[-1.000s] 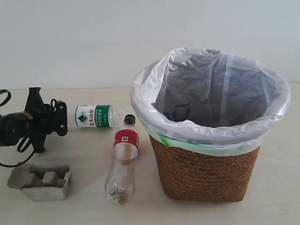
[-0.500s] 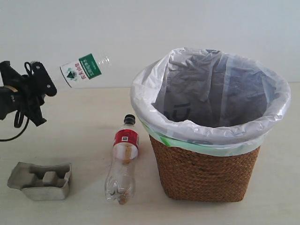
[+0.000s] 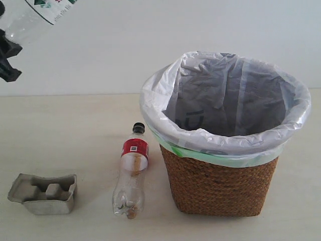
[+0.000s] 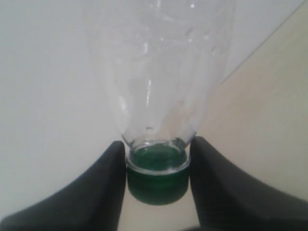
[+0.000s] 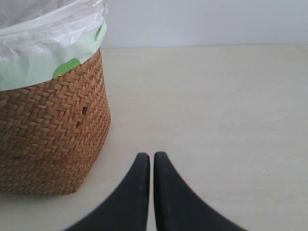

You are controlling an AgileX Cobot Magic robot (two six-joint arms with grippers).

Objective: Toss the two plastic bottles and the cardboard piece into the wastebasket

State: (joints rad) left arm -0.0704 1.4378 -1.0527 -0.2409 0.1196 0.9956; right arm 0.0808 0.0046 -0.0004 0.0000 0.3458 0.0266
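My left gripper is shut on the neck and green cap of the green-label bottle. In the exterior view that bottle hangs high at the top left corner, with only part of the gripper showing. The larger bottle with black cap and red label lies on the table just left of the wicker wastebasket. The grey cardboard tray rests at the front left. My right gripper is shut on nothing, well above the table beside the wastebasket.
The white bag liner with a green edge folds over the basket rim. A pale wall stands behind the table.
My left gripper has lifted the green-label bottle off the table and carried it up and to the left, nearly out of the exterior view. The other things have not moved.
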